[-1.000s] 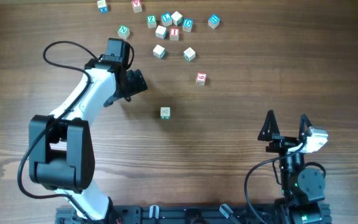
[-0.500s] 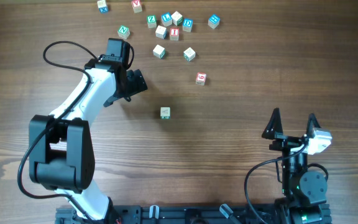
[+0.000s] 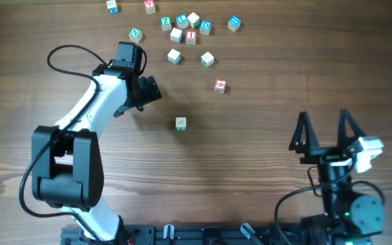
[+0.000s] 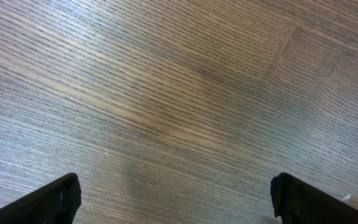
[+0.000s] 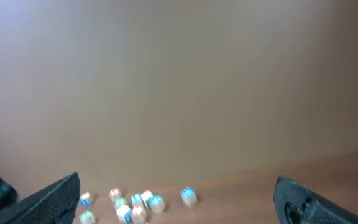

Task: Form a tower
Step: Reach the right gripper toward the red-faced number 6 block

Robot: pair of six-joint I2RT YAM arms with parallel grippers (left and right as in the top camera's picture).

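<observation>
single cube mid-bench, nothing held

overhead shows its top face and a green side; loose cubes cluster near the far edge. left fingers spread wide over bare wood. right fingers spread wide, with blurred cubes beyond them.

The N cube, just beyond the left gripper, is showing a green N. Farther out to that gripper's right, the Z cube is showing a green Z and the I cube a red I. Level with the gripper, well to its right, the red cube is showing a 6 or G. Some other faces are showing nothing legible.
</observation>
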